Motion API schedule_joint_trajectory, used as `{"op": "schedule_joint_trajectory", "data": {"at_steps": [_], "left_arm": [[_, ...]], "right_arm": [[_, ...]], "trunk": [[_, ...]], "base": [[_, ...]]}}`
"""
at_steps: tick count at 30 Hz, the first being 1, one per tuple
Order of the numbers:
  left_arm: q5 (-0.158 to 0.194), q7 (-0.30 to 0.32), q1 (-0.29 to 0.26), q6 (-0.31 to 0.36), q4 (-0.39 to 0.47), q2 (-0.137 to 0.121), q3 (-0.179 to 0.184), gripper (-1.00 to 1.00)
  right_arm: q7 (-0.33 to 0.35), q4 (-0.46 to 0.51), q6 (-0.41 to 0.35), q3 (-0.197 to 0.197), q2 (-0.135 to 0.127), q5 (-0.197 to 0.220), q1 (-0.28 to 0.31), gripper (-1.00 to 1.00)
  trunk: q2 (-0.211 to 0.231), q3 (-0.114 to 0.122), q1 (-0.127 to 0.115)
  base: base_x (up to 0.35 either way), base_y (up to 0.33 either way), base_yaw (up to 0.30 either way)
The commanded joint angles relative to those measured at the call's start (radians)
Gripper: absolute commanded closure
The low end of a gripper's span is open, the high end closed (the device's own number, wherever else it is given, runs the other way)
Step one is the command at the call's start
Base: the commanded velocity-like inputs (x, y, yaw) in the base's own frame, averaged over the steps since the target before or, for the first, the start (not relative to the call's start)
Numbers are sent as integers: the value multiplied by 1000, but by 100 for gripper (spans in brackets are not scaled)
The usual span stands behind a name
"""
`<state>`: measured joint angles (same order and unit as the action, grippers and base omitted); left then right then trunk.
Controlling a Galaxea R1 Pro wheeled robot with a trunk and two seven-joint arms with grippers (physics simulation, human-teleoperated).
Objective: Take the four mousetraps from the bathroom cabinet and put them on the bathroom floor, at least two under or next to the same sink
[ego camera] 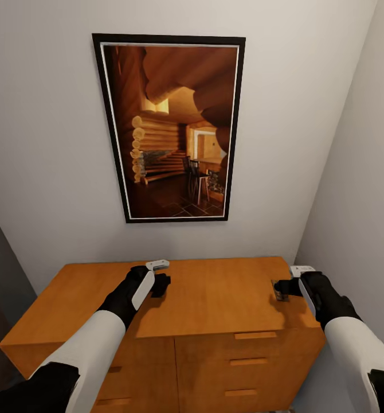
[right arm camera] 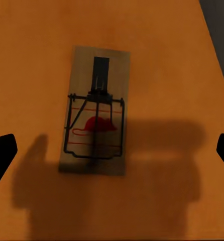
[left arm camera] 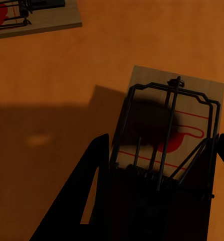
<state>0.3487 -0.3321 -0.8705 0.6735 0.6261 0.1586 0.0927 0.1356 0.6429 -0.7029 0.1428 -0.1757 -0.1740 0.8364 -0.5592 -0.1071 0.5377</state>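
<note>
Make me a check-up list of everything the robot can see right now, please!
Surface: flat orange-brown top of the cabinet, drawers shut.
Job's things: one mousetrap lies between the left gripper's fingers; a second mousetrap lies farther off on the top; a third mousetrap lies flat below the right gripper.
Clutter: nothing seen.
Grippers: left gripper low over the top, its fingers either side of the trap, grip cannot be told; right gripper open above its trap, not touching.
Cables: nothing seen.
Surroundings: pale walls, a framed picture of a log cabin room above the cabinet.
</note>
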Motion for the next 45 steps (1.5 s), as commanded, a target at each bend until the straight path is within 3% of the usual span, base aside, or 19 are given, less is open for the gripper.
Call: {"op": "schedule_joint_trajectory", "data": {"at_steps": [1,16,28,45], "left_arm": [[10,-8,-1,3,1,-1,4,100],[10,-8,-1,3,1,0,4,100],[9,-9,-1,3,1,5,4,100],[9,-10,-1,3,1,8,4,100]], "right_arm": [[6,-15,-3,3,0,-12,9,-100],[22,-71,1,4,-9,-18,39,-100],[65,-40,2,4,-10,-12,40,-100],[66,13,-6,7,-10,-9,40,-100]], "trunk": [[-2,-2,0],[-2,-2,0],[-2,-2,0],[-2,-2,0]], "base": [[0,0,0],[0,0,0],[0,0,0],[0,0,0]]}}
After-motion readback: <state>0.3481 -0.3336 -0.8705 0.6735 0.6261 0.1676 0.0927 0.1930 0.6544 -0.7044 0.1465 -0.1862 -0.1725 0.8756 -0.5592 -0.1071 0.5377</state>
